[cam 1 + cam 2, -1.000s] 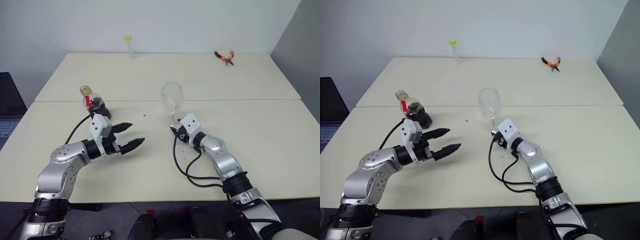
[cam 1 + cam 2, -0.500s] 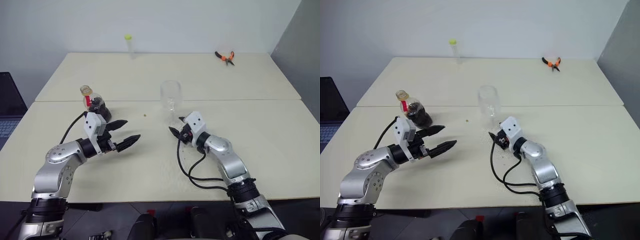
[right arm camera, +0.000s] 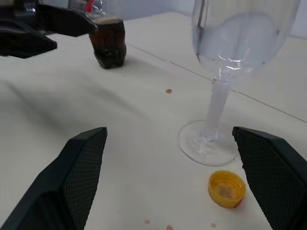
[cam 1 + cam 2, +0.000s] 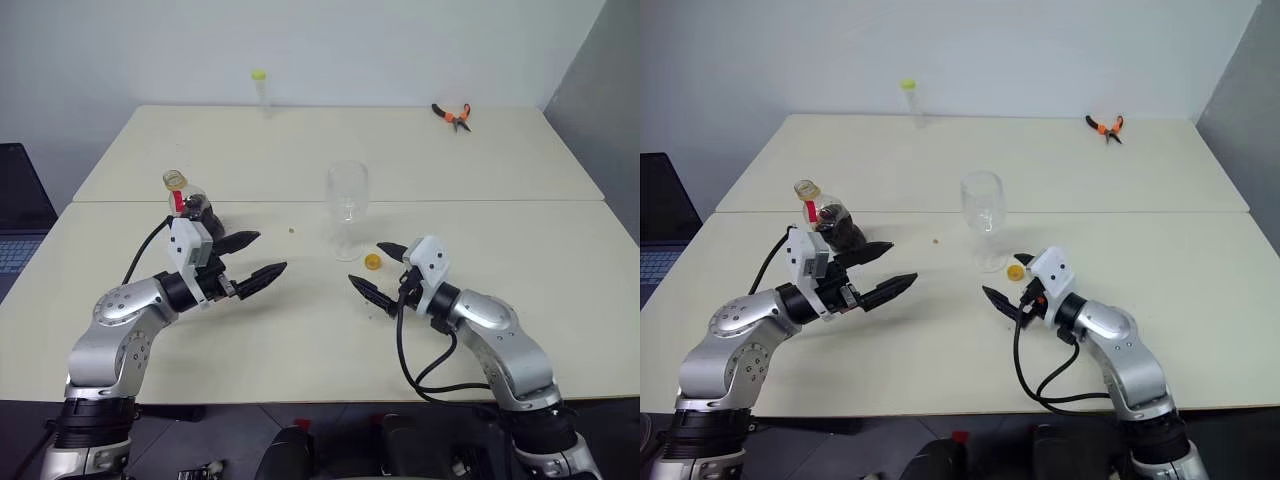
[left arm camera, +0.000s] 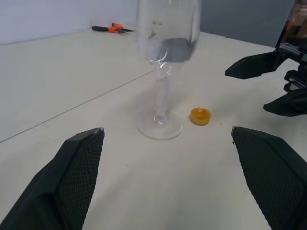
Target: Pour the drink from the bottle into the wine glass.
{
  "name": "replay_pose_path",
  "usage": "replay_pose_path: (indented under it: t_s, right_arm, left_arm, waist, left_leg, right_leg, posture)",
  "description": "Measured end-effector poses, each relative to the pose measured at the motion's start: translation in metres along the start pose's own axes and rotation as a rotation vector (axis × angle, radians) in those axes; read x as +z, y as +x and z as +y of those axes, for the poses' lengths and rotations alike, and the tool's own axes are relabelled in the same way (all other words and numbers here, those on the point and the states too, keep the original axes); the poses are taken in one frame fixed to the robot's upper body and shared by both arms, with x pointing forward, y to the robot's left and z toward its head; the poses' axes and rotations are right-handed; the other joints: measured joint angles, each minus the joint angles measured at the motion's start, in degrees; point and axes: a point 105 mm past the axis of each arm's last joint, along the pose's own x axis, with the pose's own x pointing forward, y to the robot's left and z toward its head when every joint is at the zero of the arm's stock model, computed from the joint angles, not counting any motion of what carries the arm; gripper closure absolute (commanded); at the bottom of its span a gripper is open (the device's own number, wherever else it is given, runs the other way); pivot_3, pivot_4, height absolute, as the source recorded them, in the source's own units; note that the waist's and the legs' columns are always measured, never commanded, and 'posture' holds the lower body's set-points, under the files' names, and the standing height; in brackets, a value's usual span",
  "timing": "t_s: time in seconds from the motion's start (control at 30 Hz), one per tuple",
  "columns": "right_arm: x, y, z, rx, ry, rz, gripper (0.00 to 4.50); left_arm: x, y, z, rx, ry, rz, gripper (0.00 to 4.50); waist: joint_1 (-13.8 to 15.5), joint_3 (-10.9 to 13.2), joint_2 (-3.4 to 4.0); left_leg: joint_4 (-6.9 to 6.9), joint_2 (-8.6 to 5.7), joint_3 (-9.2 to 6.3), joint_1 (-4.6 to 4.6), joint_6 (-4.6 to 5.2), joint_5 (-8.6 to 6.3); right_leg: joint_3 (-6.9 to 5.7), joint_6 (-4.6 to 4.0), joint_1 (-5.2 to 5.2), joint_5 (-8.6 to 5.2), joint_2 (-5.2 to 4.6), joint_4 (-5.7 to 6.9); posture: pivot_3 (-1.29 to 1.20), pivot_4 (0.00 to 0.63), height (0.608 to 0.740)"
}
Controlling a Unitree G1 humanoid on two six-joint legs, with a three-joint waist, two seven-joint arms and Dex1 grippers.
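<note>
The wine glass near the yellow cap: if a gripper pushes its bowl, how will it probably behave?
The wine glass would likely tip easily: it stands empty on a thin stem over a small round foot. It looks like thin clear glass, so probably fragile and slippery. The cap lies close by but apart.

Wine glass (image 5: 165,72): rim running off the edge in both wrist views, so the mouth is not showing there

Bottle (image 3: 108,40): upper part running out of the right wrist view; in the head views the left gripper (image 4: 252,256) is standing in front of its lower body, so the base is hiding

Laptop (image 4: 18,215): being cut by the picture's edge, a dark corner showing

Pliers (image 4: 452,114): lying too small to tell more than orange handles

Thin tube (image 4: 260,90): contents too faint to tell

Small speck on the table (image 4: 291,231): too small to identify
</note>
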Motion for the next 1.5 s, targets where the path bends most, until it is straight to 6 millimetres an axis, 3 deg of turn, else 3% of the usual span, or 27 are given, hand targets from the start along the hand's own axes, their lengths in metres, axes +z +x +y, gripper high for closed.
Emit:
replay_pose_path:
  t_s: [0.57, 0.9, 1.17, 1.3, 1.5]
  right_arm:
    - [0.022, -0.011, 0.017, 0.095, 0.002, -0.077, 0.03]
    - [0.036, -0.013, 0.019, 0.123, -0.053, -0.092, 0.03]
    - [0.044, -0.013, 0.019, 0.159, -0.07, -0.101, 0.03]
    - [0.049, -0.011, 0.019, 0.168, -0.083, -0.113, 0.03]
    - [0.049, -0.01, 0.021, 0.182, -0.067, -0.1, 0.03]
  left_arm:
    - [0.017, 0.004, -0.004, 0.013, 0.06, -0.035, 0.0]
    - [0.005, -0.036, -0.001, 0.277, -0.002, -0.046, 0.0]
    - [-0.017, -0.069, 0.034, 0.647, 0.045, 0.008, 0.0]
    - [-0.025, -0.066, 0.045, 0.717, 0.069, 0.052, 0.0]
    - [-0.019, -0.053, 0.061, 0.753, 0.092, 0.026, 0.0]
  waist:
    - [0.09, -0.01, -0.01]
    - [0.6, -0.01, -0.02]
    - [1.15, -0.03, -0.06]
    - [1.15, -0.07, -0.11]
    - [1.14, -0.09, -0.14]
  left_leg:
    - [0.0, 0.0, 0.0, 0.0, -0.01, 0.01]
    - [0.02, 0.04, -0.01, 0.02, 0.0, 0.0]
    - [0.03, 0.01, -0.01, 0.01, 0.0, 0.0]
    - [0.04, -0.01, -0.02, 0.0, 0.0, 0.0]
    - [0.04, -0.01, -0.01, 0.0, -0.01, 0.01]
  right_leg:
    - [0.0, 0.0, 0.01, 0.0, 0.0, -0.01]
    - [0.0, 0.0, 0.04, 0.0, 0.0, -0.03]
    - [-0.04, 0.0, 0.07, 0.0, 0.0, -0.03]
    - [-0.07, 0.0, 0.07, 0.0, 0.0, -0.03]
    - [-0.07, 0.0, 0.06, 0.0, -0.01, -0.03]
  posture:
    - [0.0, 0.15, 0.74]
    - [0.0, 0.15, 0.74]
    - [0.0, 0.15, 0.74]
    - [0.0, 0.15, 0.74]
    - [0.0, 0.15, 0.74]
